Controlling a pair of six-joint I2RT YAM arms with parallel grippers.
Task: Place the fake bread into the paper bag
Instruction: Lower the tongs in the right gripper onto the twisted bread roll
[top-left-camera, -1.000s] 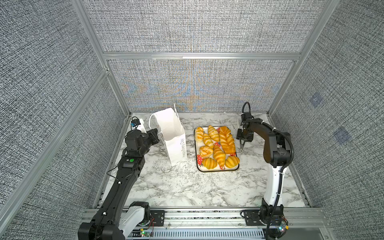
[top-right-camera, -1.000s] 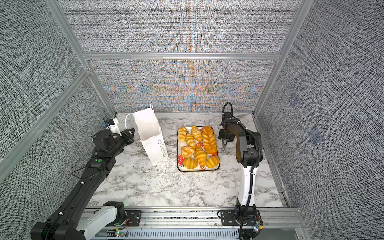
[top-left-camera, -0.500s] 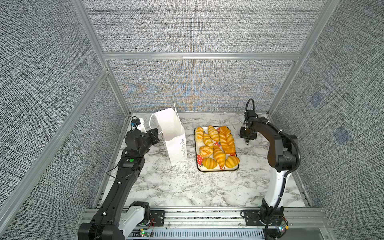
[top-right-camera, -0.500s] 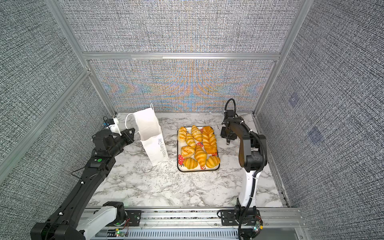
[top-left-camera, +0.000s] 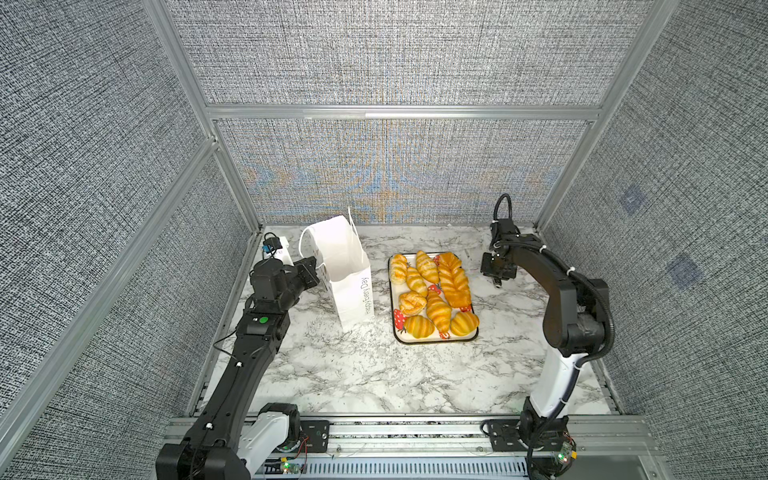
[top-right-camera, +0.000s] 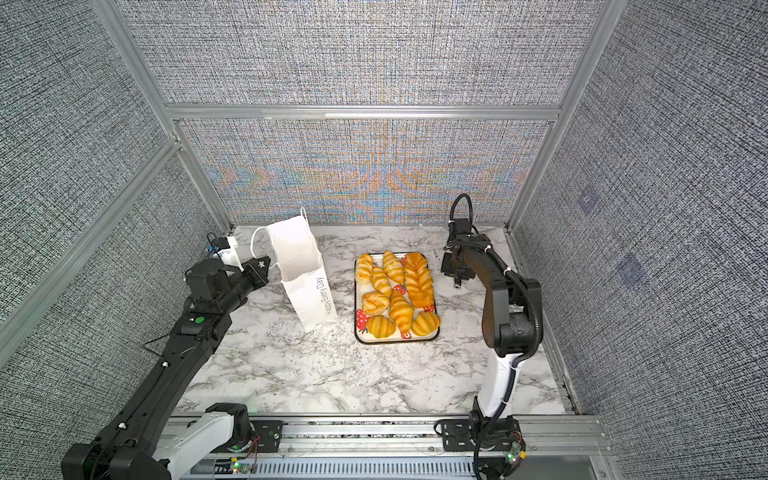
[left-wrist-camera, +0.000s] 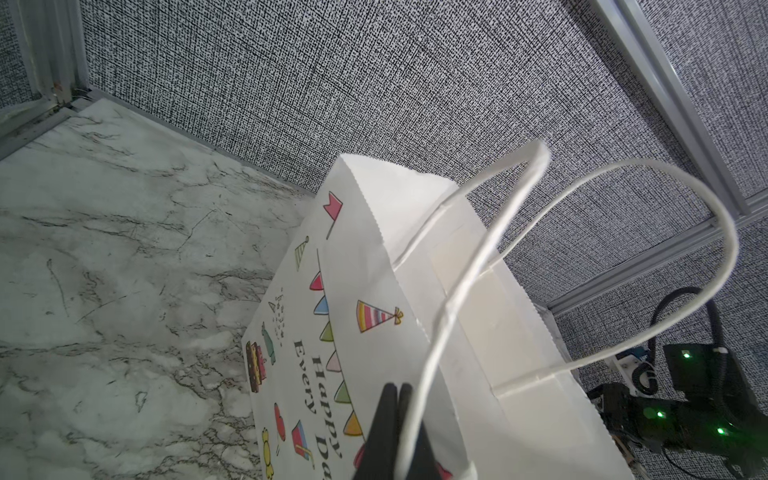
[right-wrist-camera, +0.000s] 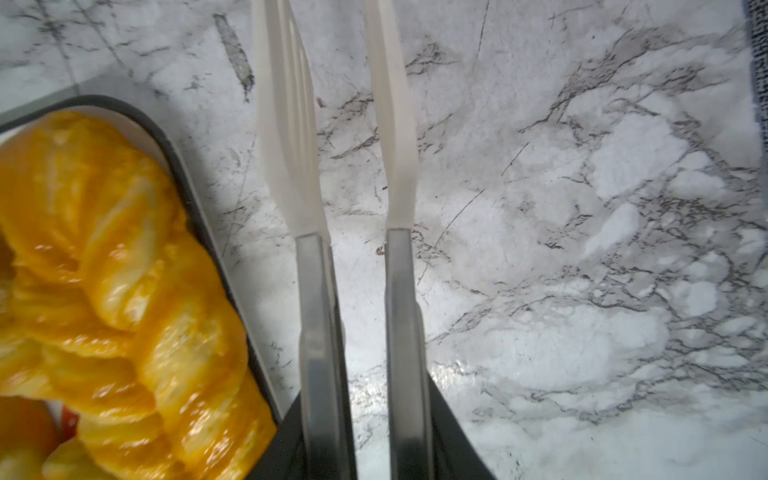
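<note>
The fake bread (top-left-camera: 432, 291) (top-right-camera: 395, 291), several glossy golden pastries, lies packed on a strawberry-printed tray (top-left-camera: 436, 340). The long braided loaf (top-left-camera: 455, 278) (right-wrist-camera: 124, 291) lies along the tray's right side. The white paper bag (top-left-camera: 345, 266) (top-right-camera: 305, 274) (left-wrist-camera: 374, 291) stands upright and open-topped, left of the tray. My left gripper (top-left-camera: 316, 266) (top-right-camera: 266, 266) (left-wrist-camera: 397, 399) is shut at the bag's left rim, with the cord handle (left-wrist-camera: 465, 291) running along its fingers. My right gripper (top-left-camera: 496, 282) (top-right-camera: 457, 282) (right-wrist-camera: 328, 33) hangs over bare marble just right of the tray, open by a narrow gap with a pair of white-tipped metal tongs between its fingers.
The dark tray rim (right-wrist-camera: 199, 216) lies close beside my right fingers. Grey fabric walls with aluminium posts (top-left-camera: 552, 199) close in the back and both sides. A metal rail (top-left-camera: 395, 432) runs along the front edge. Bare marble (top-left-camera: 374, 374) lies in front of the bag and tray.
My right gripper has drifted a little to the right, away from the tray's edge, and its fingers have come closer together. The left arm and the bag have not moved.
</note>
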